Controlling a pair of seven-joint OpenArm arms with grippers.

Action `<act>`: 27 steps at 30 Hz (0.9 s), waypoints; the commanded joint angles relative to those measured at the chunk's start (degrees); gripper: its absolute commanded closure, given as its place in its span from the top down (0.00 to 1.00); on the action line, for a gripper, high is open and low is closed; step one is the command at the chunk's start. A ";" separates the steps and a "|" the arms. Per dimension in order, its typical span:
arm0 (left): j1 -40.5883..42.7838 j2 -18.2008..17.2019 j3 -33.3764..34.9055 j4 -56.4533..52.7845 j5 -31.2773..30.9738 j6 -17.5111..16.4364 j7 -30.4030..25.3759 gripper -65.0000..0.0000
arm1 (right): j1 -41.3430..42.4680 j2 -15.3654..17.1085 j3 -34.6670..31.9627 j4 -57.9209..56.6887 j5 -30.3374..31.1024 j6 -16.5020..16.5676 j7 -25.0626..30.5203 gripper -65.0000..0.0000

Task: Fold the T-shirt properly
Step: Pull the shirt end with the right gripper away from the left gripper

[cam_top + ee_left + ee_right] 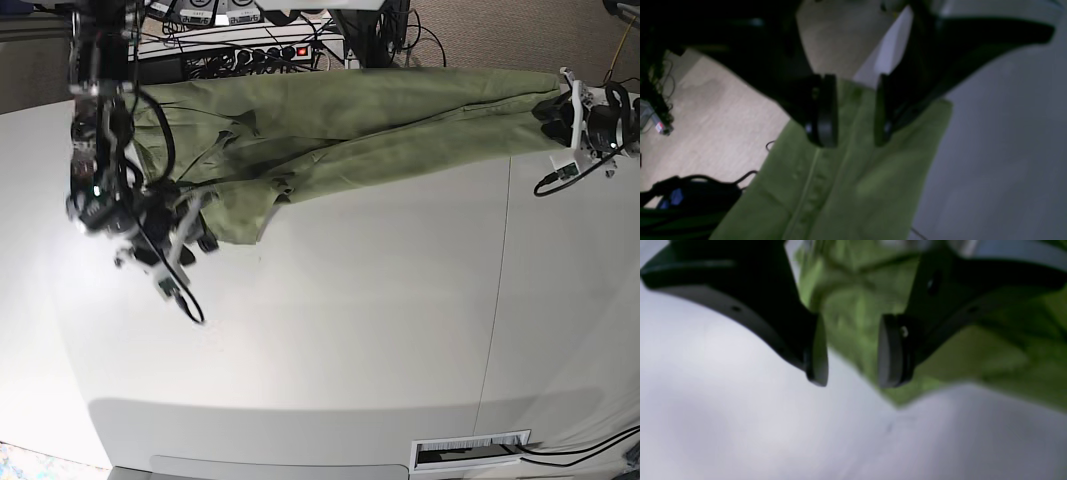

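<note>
1. Lying stretched across the far part of the white bench [330,340], the T-shirt [360,125] is running from the far left edge to the far right edge in the base view, bunched lengthwise into a long wrinkled band.
2. The left arm's fingers [553,108] are sitting at the band's right-hand end in the base view, close to the bench's far right corner.
3. In the left wrist view these fingers [853,110] are standing apart with green cloth [853,173] passing between the two black pads [826,110]; neither pad is clearly pressing on the cloth, so they are spread rather than pinching.
4. The cloth there is hanging over the bench edge [990,150], with the speckled floor [716,110] and some dark cables [660,96] showing beyond.
5. The right arm's fingers [195,228] are hovering near the shirt's loose lower flap at the left of the base view.
6. In the right wrist view these fingers [851,353] are spread, with a blurred point of green fabric [907,396] lying behind the gap on the bench surface [740,426]; I cannot tell if either pad [888,353] is touching it.
</note>
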 commanded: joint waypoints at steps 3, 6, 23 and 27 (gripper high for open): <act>-0.44 -1.42 -0.83 0.55 -0.55 -0.08 -0.46 0.31 | 6.05 0.76 -4.68 -4.68 0.04 0.11 0.39 0.40; -0.46 -1.42 -0.83 0.55 -0.55 -0.08 -0.46 0.31 | 10.03 0.76 -9.27 -9.46 0.13 0.11 -1.42 0.40; -0.46 -1.44 -0.83 0.55 0.50 -0.08 -0.50 0.31 | 14.23 0.76 -13.49 -21.27 -0.09 1.03 -1.51 0.40; -0.46 -1.44 -0.83 0.55 0.48 -0.08 -0.50 0.31 | 14.88 0.74 -13.49 -23.91 0.55 1.03 -1.40 0.40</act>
